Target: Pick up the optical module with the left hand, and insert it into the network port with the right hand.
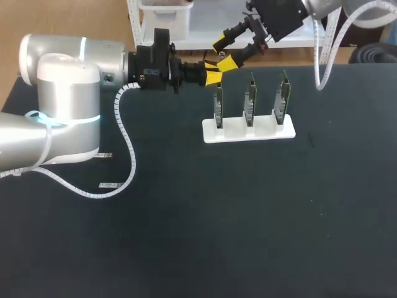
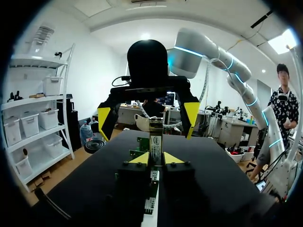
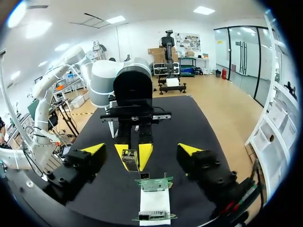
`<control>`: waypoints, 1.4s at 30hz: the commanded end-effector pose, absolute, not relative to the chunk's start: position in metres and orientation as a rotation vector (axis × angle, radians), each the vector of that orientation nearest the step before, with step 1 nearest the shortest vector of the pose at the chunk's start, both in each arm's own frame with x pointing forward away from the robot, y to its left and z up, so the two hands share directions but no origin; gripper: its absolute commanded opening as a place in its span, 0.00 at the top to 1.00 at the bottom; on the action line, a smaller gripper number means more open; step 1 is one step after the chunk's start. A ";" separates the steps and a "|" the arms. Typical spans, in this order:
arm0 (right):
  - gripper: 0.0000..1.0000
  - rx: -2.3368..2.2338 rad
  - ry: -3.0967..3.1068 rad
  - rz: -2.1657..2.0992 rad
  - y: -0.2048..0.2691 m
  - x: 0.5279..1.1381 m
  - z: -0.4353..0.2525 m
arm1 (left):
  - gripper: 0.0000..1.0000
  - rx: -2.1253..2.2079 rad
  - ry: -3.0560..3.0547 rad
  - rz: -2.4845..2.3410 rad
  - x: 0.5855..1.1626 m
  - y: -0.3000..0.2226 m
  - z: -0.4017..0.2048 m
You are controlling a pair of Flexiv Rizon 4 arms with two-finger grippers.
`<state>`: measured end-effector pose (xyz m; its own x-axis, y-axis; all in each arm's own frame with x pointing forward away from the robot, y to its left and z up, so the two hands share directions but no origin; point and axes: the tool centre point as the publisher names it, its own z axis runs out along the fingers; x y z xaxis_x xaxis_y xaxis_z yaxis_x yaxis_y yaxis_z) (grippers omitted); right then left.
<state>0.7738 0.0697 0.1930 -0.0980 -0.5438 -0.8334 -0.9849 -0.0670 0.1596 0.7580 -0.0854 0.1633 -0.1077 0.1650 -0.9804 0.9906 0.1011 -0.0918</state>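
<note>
The optical module (image 2: 155, 141) was clamped by one end between both fingers of the left pincer (image 2: 155, 158) and held in the air over the bench (image 1: 186, 236), near the white stand (image 1: 248, 132). The right pincer (image 1: 227, 53) was spread wide and empty, facing the module. The module was judged light, rigid and smooth-cased, so its free end should be taken by the flat sides. Three green boards (image 1: 250, 99) stood upright in the stand, one per slot.

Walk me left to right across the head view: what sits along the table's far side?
Left arm → first green board → second green board → third green board → right arm's white cable.
</note>
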 end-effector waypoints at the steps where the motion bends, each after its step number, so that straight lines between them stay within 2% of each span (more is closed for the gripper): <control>1: 1.00 -1.641 1.686 1.062 0.070 0.774 0.193 | 1.00 1.218 1.455 -1.128 0.760 -0.085 0.164; 16: 1.00 -1.629 1.689 1.076 0.069 0.773 0.191 | 1.00 1.218 1.455 -1.128 0.760 -0.085 0.164; 17: 1.00 -1.630 1.689 1.076 0.069 0.773 0.191 | 0.65 1.218 1.455 -1.128 0.760 -0.085 0.164; 18: 1.00 -1.631 1.688 1.076 0.069 0.773 0.191 | 0.02 1.218 1.455 -1.128 0.760 -0.085 0.164; 31: 1.00 -1.632 1.671 1.073 0.069 0.774 0.193 | 0.00 1.225 1.441 -1.115 0.760 -0.084 0.165; 42: 1.00 -1.639 1.663 1.079 0.068 0.776 0.192 | 0.00 1.297 1.453 -0.980 0.768 -0.060 0.175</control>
